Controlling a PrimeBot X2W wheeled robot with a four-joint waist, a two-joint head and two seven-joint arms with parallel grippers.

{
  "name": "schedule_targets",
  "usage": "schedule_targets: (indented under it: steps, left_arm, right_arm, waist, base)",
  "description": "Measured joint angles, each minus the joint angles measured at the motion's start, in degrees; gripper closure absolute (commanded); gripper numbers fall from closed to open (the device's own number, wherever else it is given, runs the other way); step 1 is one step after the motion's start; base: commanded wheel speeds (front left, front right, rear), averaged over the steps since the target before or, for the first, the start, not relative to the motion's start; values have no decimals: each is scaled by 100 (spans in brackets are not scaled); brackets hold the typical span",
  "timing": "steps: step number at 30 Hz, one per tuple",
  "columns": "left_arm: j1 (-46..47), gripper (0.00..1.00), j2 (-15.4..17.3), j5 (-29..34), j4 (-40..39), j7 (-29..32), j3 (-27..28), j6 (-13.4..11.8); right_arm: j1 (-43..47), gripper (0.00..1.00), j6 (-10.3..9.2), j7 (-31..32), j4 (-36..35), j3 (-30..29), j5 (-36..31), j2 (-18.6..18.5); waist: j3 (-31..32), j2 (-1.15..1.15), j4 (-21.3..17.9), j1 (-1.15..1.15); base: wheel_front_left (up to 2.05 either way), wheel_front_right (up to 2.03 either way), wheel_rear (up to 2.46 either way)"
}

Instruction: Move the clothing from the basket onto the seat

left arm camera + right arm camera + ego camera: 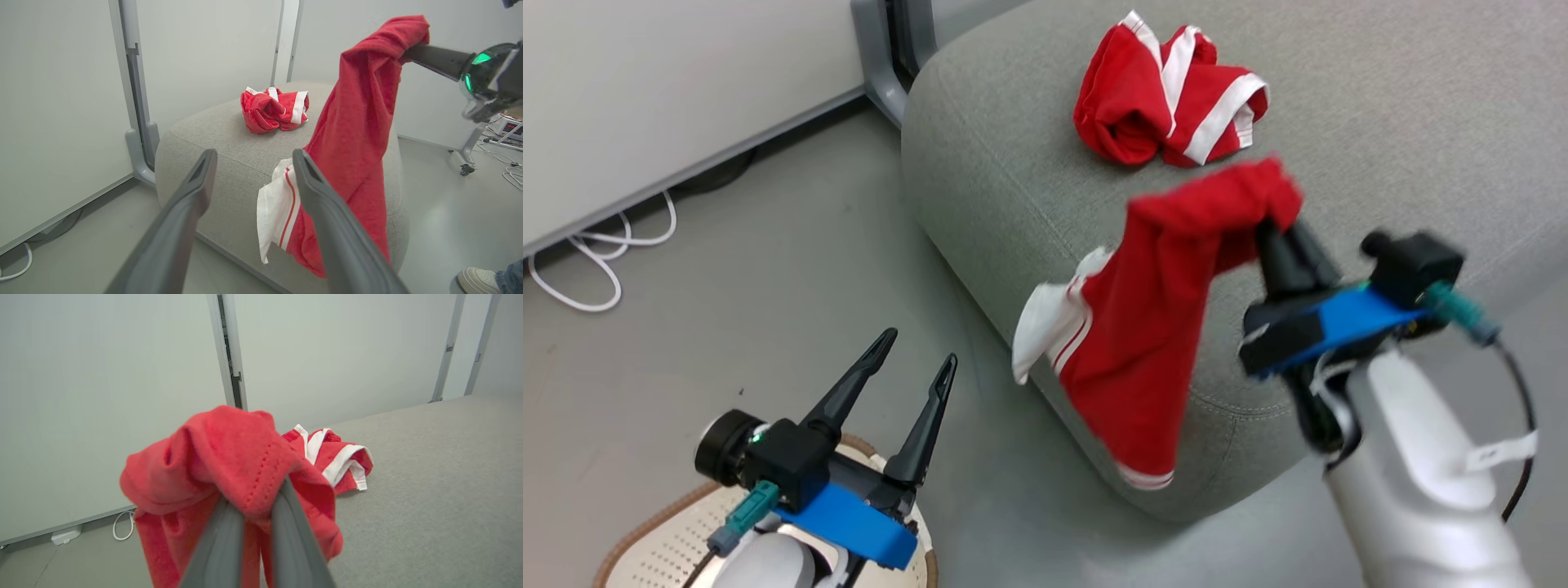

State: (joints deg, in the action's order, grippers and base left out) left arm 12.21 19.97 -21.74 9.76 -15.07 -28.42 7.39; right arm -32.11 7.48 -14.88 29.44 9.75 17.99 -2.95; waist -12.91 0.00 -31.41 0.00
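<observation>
Basket (654, 508) is mostly tucked behind the left gripper (920, 346) and chopped off by the bottom edge, so no telling what's inside. The hanging garment (1143, 327) is smeared with blur by the seat's (980, 163) near corner and swallows the right gripper (1282, 235) fingertips. A person's shoe (476, 279) is cropped at a corner.

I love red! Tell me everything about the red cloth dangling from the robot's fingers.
The hanging garment is soft, bright red fabric with white stripes and a white panel at one side. The right gripper pinches its bunched top between shut fingers, so it dangles limp in front of a corner of the seat.
</observation>
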Motion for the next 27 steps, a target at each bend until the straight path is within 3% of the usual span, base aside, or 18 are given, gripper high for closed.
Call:
schedule_targets:
  steps: [4, 13, 16, 19, 27]
  left_arm:
    - [157, 0, 188, 55, -110, 1, -4, 0]
    - [774, 0, 622, 233, -732, 249, -76, 0]
    - [1043, 0, 753, 308, -1020, 375, -141, 0]
    - [1316, 0, 858, 376, -1305, 486, -218, 0]
    - [1669, 0, 954, 470, -1641, 561, -309, 0]
  right_arm:
    - [-809, 100, 0, 144, -2, -601, -15, 8]
    - [-2960, 100, 0, 1107, -421, -2662, -969, -25]
    - [-3491, 100, 0, 1307, -541, -3278, -1177, -269]
    - [-3840, 100, 0, 1388, -502, -3722, -1336, -552]
    - [-3823, 100, 1, 1045, 452, -4423, -1738, -597]
  waist:
    - [-317, 0, 76, 0]
    - [-1382, 0, 315, 1]
    - [-1797, 0, 436, 1]
    - [-2211, 0, 580, 1]
    - [-3103, 0, 1044, 2]
  base:
    - [0, 0, 0]
    - [0, 0, 0]
    - [0, 0, 0]
    - [0, 0, 0]
    - [0, 0, 0]
